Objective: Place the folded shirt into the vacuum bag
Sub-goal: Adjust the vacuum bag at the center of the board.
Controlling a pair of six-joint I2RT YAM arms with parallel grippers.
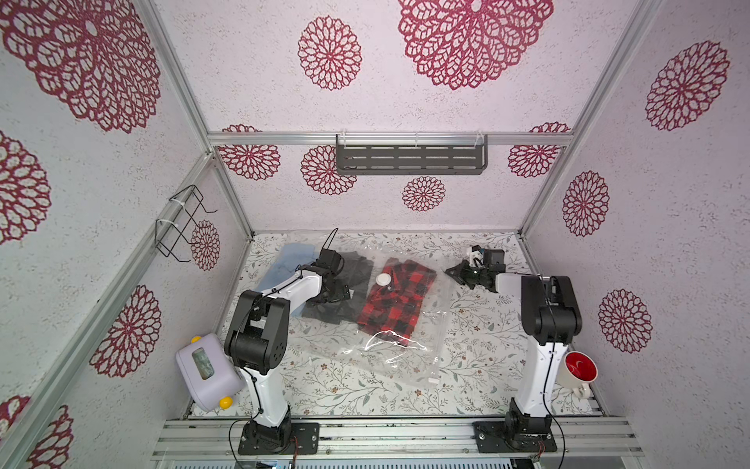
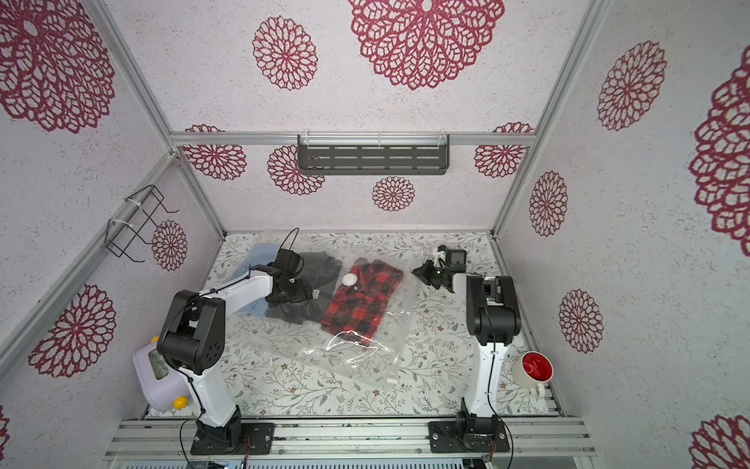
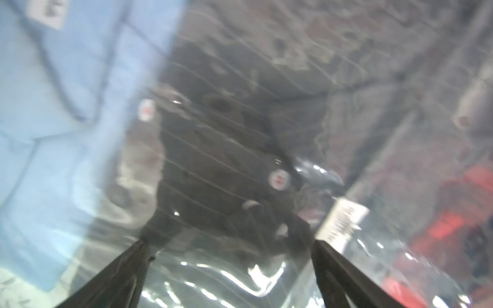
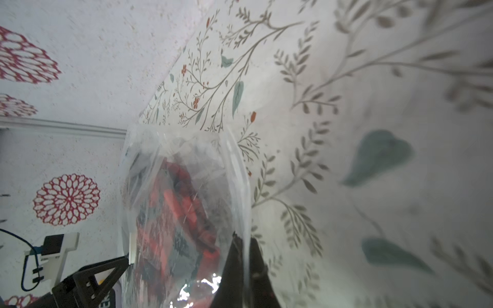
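robot lab booth: aluminium frame (image 1: pixel 284 139), patterned wall panels (image 1: pixel 243 101), bolted arm bases (image 1: pixel 278 440).

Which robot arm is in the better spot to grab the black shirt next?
Left. The left gripper is open and hangs right over the black shirt. The right gripper is shut on the edge of the clear bag, to the right of the red shirt.
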